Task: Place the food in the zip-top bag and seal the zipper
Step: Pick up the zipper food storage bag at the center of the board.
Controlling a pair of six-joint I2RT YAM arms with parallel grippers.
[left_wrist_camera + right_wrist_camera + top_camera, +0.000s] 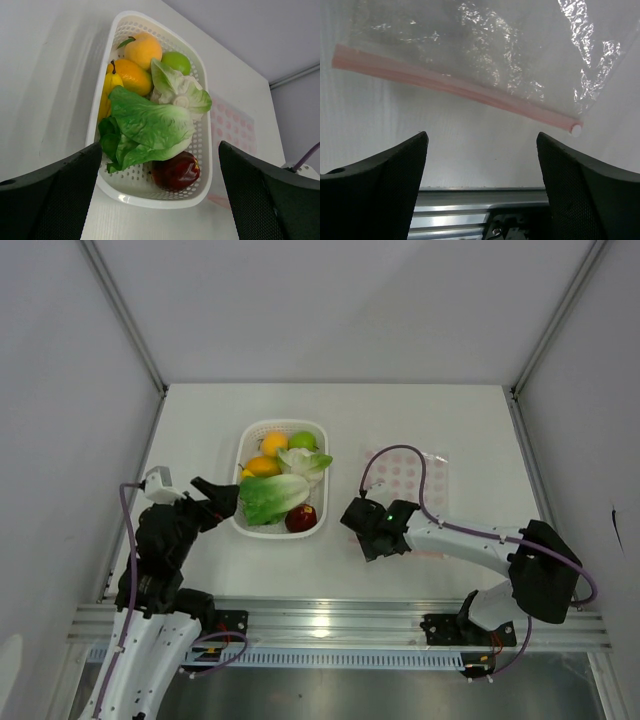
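Both jaws gape empty overhead: left gripper (222, 498) just left of the basket (283, 425), right gripper (354, 528) to its right, near the zip-top bag (402, 475). Left wrist: food (150, 125) fills the basket. Right wrist: zipper (455, 87) edges the flat bag.

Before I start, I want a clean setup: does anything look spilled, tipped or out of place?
Nothing stands out. All the food sits inside the white basket. The zip-top bag lies flat beside it, crinkled, pink zipper along its near edge. The left gripper and right gripper are open, empty.
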